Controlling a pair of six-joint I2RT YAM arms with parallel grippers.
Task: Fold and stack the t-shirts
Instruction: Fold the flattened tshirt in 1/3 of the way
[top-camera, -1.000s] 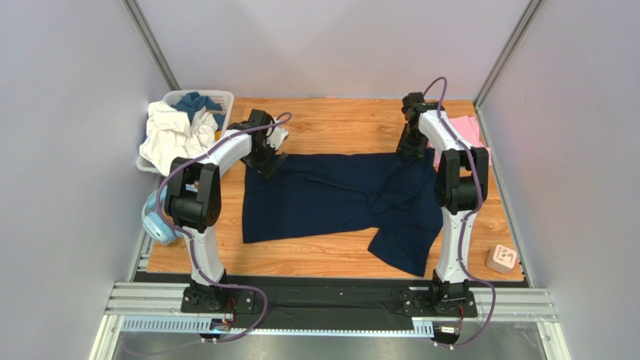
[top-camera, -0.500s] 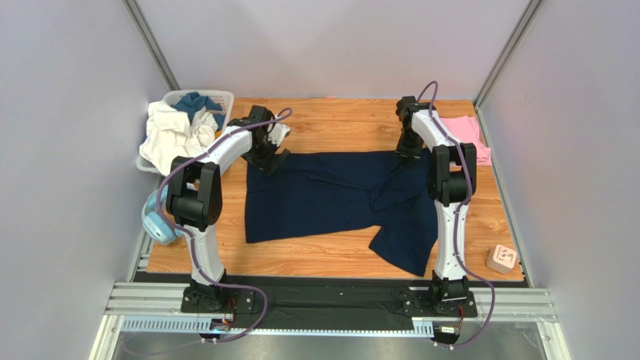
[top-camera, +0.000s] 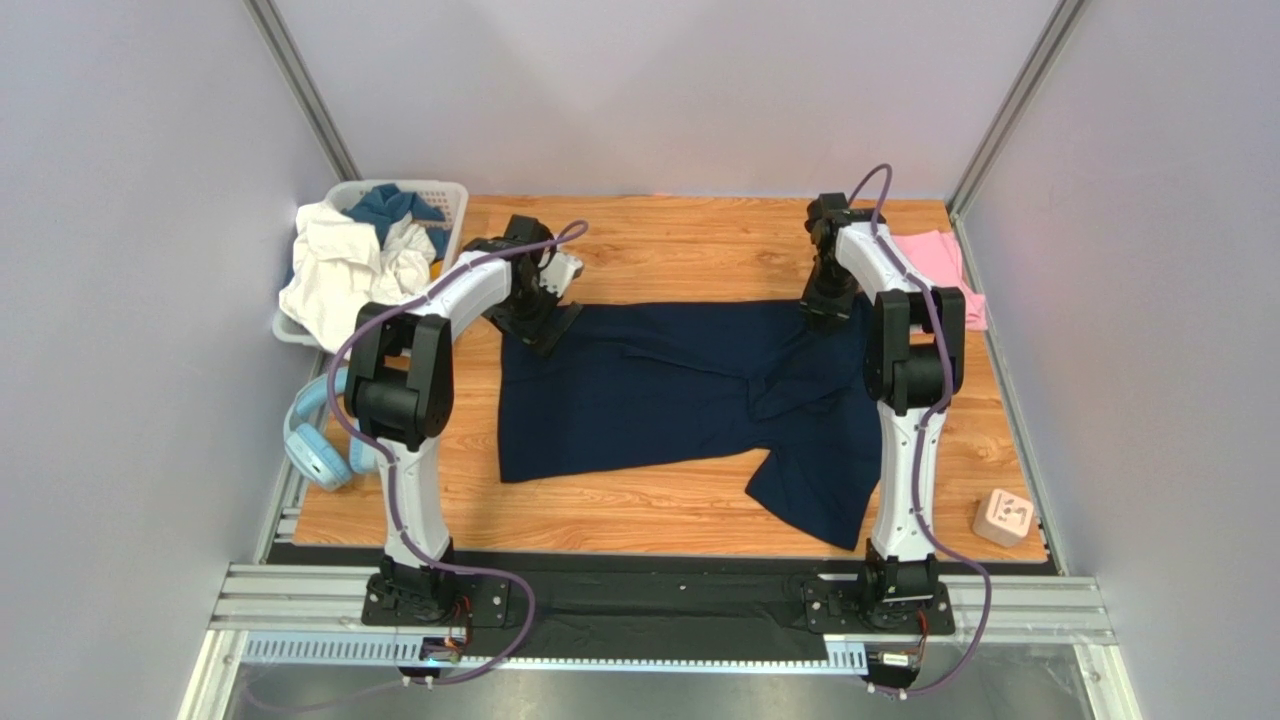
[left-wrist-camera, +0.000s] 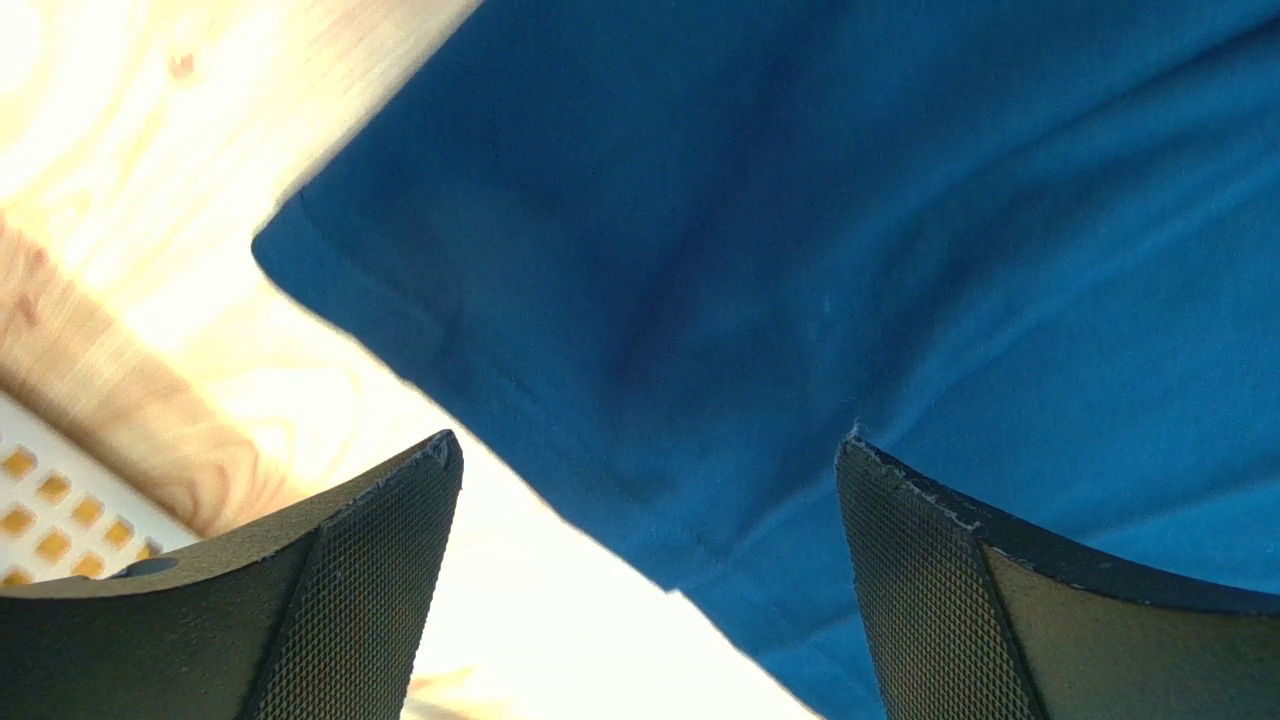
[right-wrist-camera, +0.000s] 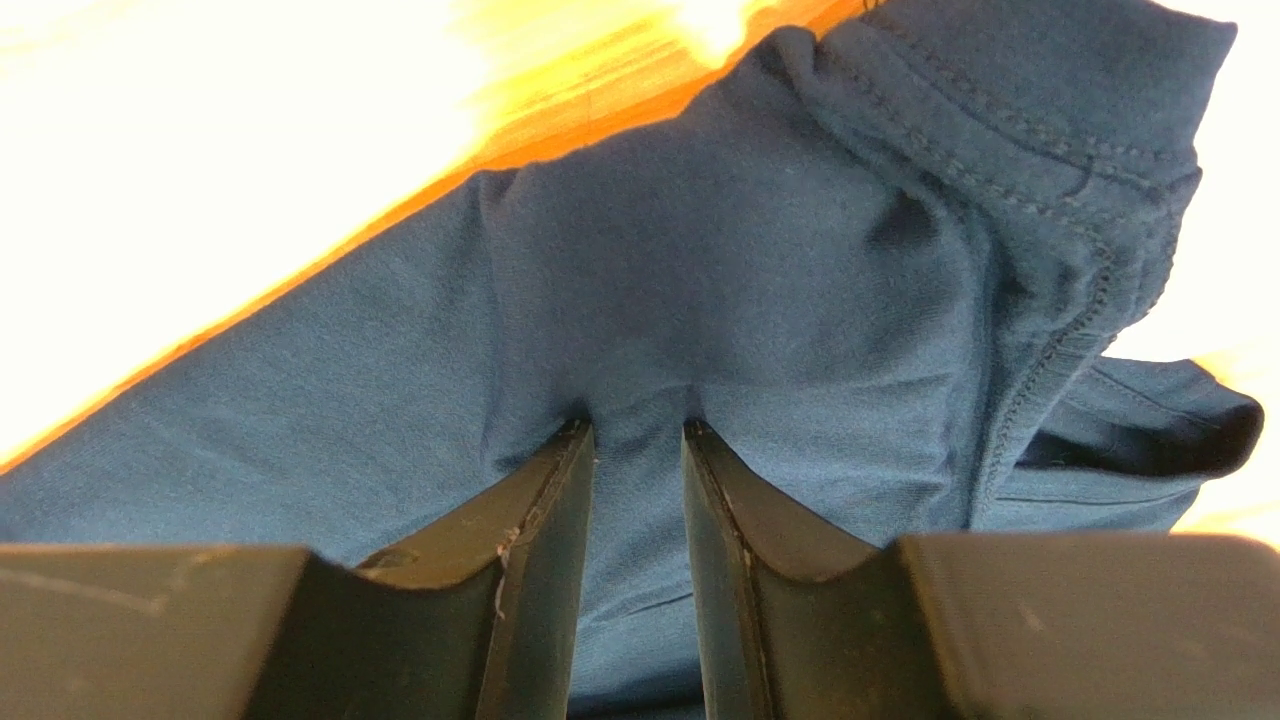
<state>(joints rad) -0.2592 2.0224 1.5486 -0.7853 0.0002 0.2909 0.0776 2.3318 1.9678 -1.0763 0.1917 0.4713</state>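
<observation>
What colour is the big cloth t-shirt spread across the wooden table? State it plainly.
Dark navy blue; the large cloth t-shirt shows best in the top external view.

Three views: one overhead, two wrist close-ups.
Top external sits high behind the arm bases, looking down and forward over the whole wooden table (top-camera: 601, 518). Left wrist looks past its fingers (left-wrist-camera: 353, 600), close on a navy t-shirt (top-camera: 661, 398) corner. Right wrist is closer still, at the shirt's far edge. All three share that shirt.
</observation>
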